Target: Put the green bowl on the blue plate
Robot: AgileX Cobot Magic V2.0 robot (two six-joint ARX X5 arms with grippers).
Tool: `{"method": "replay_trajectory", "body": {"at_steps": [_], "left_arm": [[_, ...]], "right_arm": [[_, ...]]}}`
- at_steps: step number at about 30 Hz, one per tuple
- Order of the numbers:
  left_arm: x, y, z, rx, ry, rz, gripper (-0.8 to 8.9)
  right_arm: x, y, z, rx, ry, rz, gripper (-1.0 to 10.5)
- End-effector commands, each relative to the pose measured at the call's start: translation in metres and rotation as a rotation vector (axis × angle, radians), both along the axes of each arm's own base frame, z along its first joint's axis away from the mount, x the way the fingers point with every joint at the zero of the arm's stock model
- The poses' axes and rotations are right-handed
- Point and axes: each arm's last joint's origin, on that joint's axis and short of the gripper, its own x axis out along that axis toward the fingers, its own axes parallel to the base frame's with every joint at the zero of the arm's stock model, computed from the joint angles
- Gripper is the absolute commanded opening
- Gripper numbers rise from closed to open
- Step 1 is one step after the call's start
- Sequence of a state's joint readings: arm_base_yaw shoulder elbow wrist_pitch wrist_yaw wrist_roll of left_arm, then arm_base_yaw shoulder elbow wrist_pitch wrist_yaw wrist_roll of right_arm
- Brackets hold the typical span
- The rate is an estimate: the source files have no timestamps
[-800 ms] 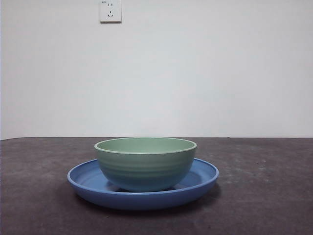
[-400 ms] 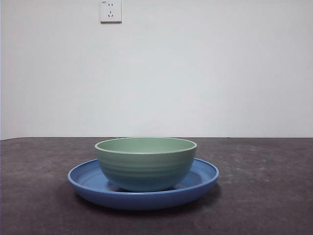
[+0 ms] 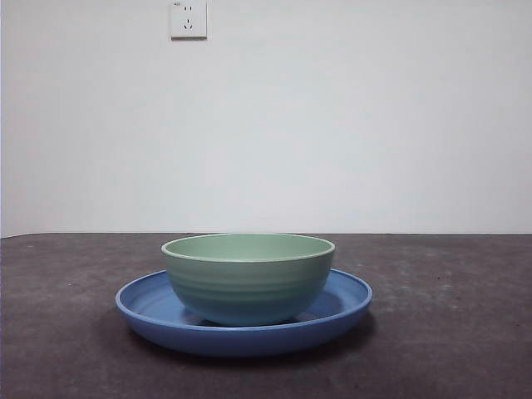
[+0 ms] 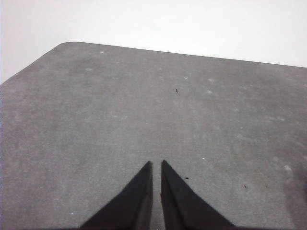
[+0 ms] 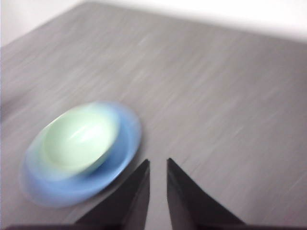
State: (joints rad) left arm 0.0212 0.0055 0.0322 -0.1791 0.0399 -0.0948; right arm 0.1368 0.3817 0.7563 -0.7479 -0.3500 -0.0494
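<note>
From the front, the round green bowl (image 3: 248, 278), with soft ridges, sits upright inside the wide, shiny blue plate (image 3: 150, 303) on the rough gray table (image 3: 449, 332).

The left gripper (image 4: 156, 165) is nearly closed, holding nothing, above bare table.

The right gripper (image 5: 158, 163) is a little apart, empty, beside the blurry plate.

Left hand idle, right hand moving, nothing held

Left hand (image 4: 156, 165): jaws nearly together, only a thin slit between the tips, nothing held, raised above the table. Right hand (image 5: 158, 163): jaws with a narrow gap, nothing between them, also raised; its wrist view is motion-blurred.
</note>
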Motion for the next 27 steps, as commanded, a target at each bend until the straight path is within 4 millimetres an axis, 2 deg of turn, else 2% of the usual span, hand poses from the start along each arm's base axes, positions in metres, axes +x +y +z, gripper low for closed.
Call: {"method": "replay_trajectory", "body": {"at_steps": [1,7,10,14,18,25,27], "left_arm": [[0.001,0.0,-0.008,0.005,0.026,0.001,0.29],[0.001,0.0,-0.008,0.005,0.027,0.001,0.29],[0.001,0.0,-0.008,0.005,0.026,0.001,0.29],[0.001,0.0,-0.008,0.005,0.026,0.001,0.29],[0.001,0.0,-0.008,0.005,0.026,0.001,0.29],[0.001,0.0,-0.008,0.005,0.026,0.001,0.29],[0.001,0.0,-0.008,0.005,0.027,0.001,0.29]], "right_arm": [[0.017,-0.002,-0.027,0.053,-0.206,-0.074,0.5],[0.027,-0.013,-0.096,0.087,-0.29,-0.293,0.5],[0.028,-0.017,-0.119,0.082,-0.268,-0.387,0.5],[0.029,-0.021,-0.135,0.064,-0.268,-0.476,0.5],[0.028,-0.022,-0.143,0.053,-0.266,-0.516,0.5],[0.028,-0.022,-0.163,0.033,-0.179,-0.523,0.5],[0.028,-0.022,-0.163,0.03,-0.18,-0.527,0.5]]}}
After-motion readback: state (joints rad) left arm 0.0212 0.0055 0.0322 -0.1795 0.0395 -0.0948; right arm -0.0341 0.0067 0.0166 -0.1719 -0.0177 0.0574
